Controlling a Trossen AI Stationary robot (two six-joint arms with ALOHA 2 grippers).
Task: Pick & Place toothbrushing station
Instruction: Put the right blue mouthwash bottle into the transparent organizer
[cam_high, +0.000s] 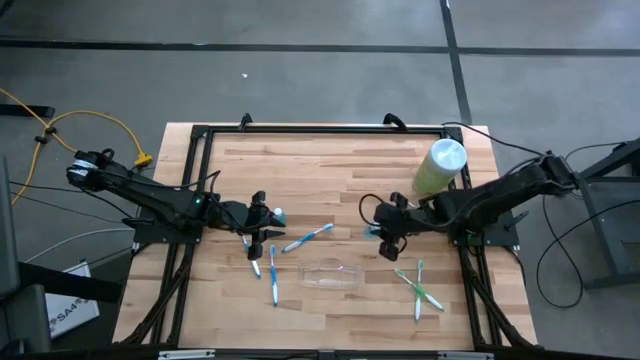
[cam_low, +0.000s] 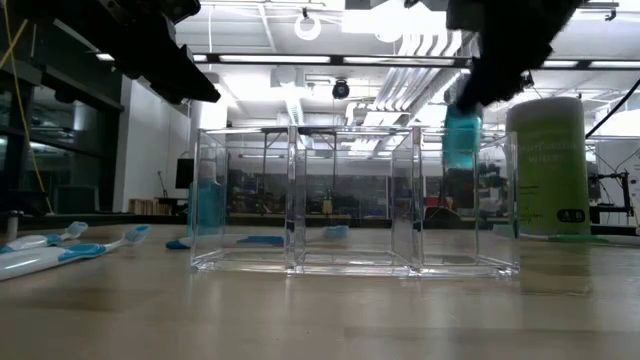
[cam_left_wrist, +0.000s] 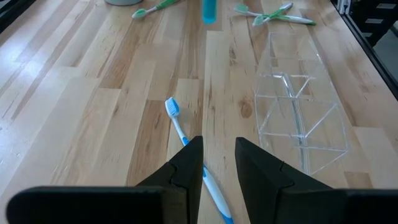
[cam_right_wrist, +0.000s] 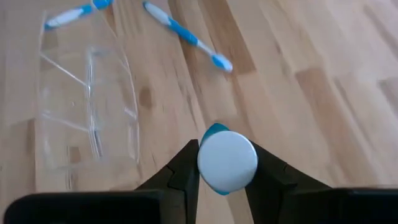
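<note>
The clear plastic tray (cam_high: 330, 272) stands on the wooden table near its front; it has three compartments in the low view (cam_low: 350, 200). My right gripper (cam_high: 386, 240) is shut on a small teal container with a white cap (cam_right_wrist: 227, 158), held above the table to the right of the tray (cam_low: 462, 135). My left gripper (cam_left_wrist: 219, 149) is open and empty, raised over the handle of a blue toothbrush (cam_left_wrist: 180, 127) that lies flat on the table. A second teal container (cam_high: 280, 214) stands on the table beside the left gripper (cam_high: 264, 228). My right gripper pinches the teal container between its two fingers, on the sides of the body just under the white cap (cam_right_wrist: 214, 129). The fingers come from above, slanting down. The container is lifted clear of the table and hangs roughly upright below the gripper (cam_low: 462, 140).
A tall pale-green cylinder with a white top (cam_high: 440, 165) stands at the back right. More blue toothbrushes (cam_high: 273, 277) lie left of the tray, and green ones (cam_high: 420, 288) lie crossed at its right. A black frame (cam_high: 320, 130) runs along the table's edges.
</note>
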